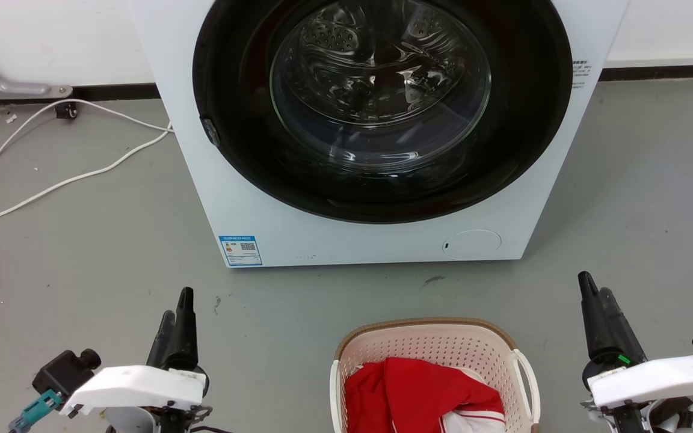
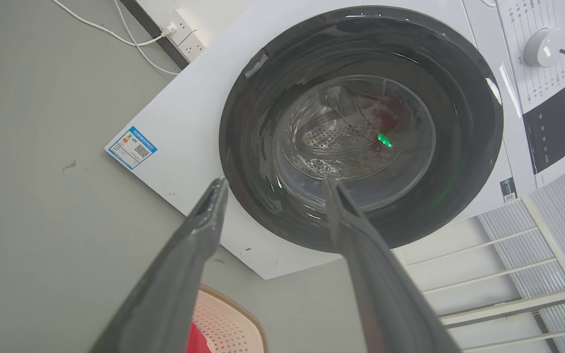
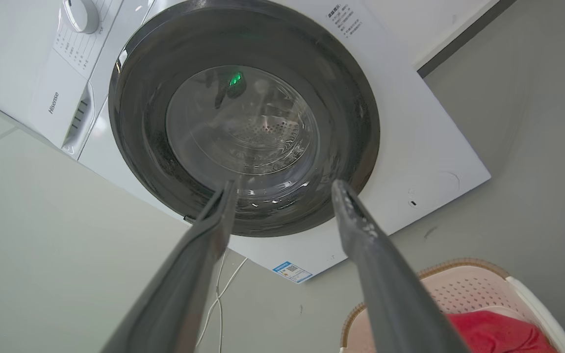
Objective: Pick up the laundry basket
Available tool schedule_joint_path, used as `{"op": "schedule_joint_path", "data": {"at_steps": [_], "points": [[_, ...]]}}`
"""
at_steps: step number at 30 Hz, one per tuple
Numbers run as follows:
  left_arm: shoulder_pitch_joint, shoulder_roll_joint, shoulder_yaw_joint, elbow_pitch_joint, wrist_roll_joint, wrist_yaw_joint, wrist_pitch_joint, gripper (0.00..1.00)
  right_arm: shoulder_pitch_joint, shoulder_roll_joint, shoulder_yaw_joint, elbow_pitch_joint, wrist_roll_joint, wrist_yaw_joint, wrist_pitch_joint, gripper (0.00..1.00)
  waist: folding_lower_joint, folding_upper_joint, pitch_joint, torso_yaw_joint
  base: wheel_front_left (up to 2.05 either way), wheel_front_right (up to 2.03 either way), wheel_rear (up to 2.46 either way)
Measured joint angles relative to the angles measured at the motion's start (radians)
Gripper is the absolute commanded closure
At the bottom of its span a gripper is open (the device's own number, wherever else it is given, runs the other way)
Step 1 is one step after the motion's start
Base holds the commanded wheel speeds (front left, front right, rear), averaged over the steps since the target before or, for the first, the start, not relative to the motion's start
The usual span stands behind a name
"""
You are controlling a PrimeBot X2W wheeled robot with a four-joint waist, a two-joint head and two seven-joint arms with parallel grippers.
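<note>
Hovering above the grey floor (image 1: 82, 270), both claws released — laundry basket (image 1: 437, 346) sits between them, touched by neither.

Basket stands upright on the floor, mouth up, in front of the white washing machine (image 1: 262, 210) and apart from it. Its rounded brown-rimmed far end points at the machine and a white loop handle (image 1: 528, 385) sits on each side. The picture edge cuts off the near part, so its long axis can't be told. A red and white cloth (image 1: 418, 391) lies inside. Left gripper (image 1: 177, 302) and right gripper (image 1: 594, 284) point toward the machine, with the basket nearer the right one. Wrist views show each pair of fingers spread with nothing between. A white cable (image 1: 52, 186) trails off to the left.
</note>
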Motion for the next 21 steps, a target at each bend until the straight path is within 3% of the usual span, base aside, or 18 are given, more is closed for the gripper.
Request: {"op": "schedule_joint_path", "data": {"at_steps": [21], "points": [[0.023, 0.001, -0.055, -0.049, 0.331, 0.047, -0.071, 0.00, 0.036, 0.000, 0.015, -0.087, -0.311, 0.000, -0.070, 0.00, 0.0000, 0.0000, -0.005, 0.006, 0.00, 0.00, 0.00]]}}
